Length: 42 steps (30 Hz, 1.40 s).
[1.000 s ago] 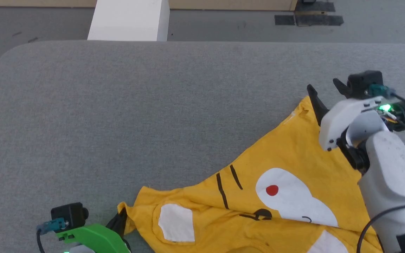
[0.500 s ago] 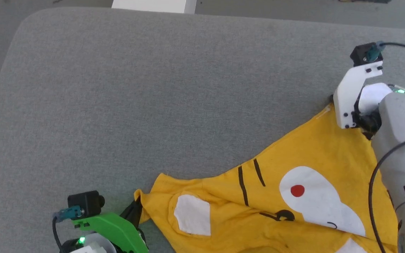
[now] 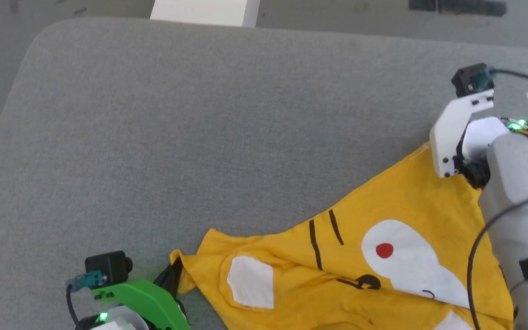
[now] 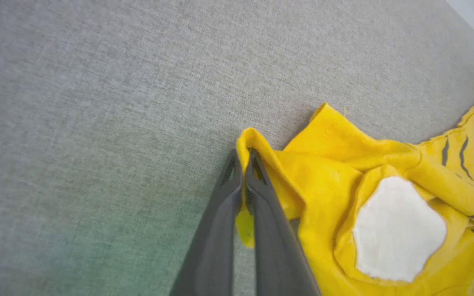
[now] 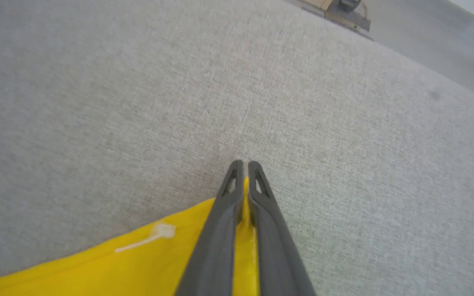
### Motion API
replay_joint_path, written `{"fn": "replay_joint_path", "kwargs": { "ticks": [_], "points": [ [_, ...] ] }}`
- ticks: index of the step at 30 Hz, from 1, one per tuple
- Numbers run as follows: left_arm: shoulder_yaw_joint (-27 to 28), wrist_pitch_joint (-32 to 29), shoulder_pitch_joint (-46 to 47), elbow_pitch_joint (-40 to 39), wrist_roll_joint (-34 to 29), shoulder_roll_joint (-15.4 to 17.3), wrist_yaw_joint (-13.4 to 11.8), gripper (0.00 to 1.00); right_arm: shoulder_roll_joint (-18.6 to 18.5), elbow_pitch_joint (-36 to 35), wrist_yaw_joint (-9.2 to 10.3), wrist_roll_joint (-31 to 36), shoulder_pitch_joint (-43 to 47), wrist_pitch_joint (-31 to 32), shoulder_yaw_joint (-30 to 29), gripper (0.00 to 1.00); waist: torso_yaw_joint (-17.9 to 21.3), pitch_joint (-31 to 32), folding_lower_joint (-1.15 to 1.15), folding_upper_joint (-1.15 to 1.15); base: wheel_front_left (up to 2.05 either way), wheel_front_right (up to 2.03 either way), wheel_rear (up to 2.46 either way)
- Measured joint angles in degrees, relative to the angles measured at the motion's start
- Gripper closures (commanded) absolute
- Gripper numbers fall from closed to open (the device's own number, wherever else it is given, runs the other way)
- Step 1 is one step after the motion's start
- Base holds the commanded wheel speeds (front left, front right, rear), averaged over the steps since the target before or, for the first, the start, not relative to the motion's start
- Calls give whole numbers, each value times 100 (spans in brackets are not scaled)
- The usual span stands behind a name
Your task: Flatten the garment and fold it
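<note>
Surface: a grey fabric table [image 3: 200, 137] with a rounded far left corner, with pale floor [image 3: 337, 18] beyond its far edge
Garment: the yellow T-shirt [image 3: 406, 206] lies rumpled, print side up, on the near right part of the table, drawn into a slanted band between the two grippers
Right arm: a pale forearm [image 3: 516, 192] reaches over the shirt's right edge
Right tool: the right gripper [image 5: 243, 164] is clenched on the shirt's far right corner, with a strip of yellow pinched between its fingers, tips low at the table
Left tool: the left gripper [image 4: 243, 153] grasps a folded-over corner at the shirt's near left end, fingers pressed together
Print: a large white patch [image 3: 406, 261] with a red dot [image 3: 384, 250], two black whisker lines [image 3: 323, 236] beside it – and a smaller white patch [image 3: 250, 286] near the left gripper
Mark: a small white stitch [image 5: 150, 238] by the right corner
</note>
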State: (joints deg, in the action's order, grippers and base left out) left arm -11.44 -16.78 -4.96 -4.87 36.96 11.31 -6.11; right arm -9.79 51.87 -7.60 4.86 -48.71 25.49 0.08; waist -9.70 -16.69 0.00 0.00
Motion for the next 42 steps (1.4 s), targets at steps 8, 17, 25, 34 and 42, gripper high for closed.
{"fn": "replay_joint_path", "kwargs": {
  "ticks": [8,17,25,34,42],
  "points": [
    [176,208,-283,-104,9,108,-57,100,-188,-1352,0,-864,1326,-1793,269,100,295,477,0,0,0,0,0],
    [499,839,-109,-157,-35,259,32,100,-334,-3152,1,-1434,3165,-1841,-392,100,702,891,0,0,0,0,0],
    [536,402,1506,-110,36,766,506,100,-868,-4595,1,-1463,3357,-639,-241,100,1003,972,0,0,0,0,0],
    [602,-9,4179,668,-74,1110,602,100,-1739,-4692,1,-1525,1077,205,744,100,1155,388,0,0,0,0,0],
    [732,314,6839,1345,-621,1246,302,100,-1644,-3742,1,-1199,-1490,111,1160,100,1299,-527,1,0,0,0,0]
  ]
}}
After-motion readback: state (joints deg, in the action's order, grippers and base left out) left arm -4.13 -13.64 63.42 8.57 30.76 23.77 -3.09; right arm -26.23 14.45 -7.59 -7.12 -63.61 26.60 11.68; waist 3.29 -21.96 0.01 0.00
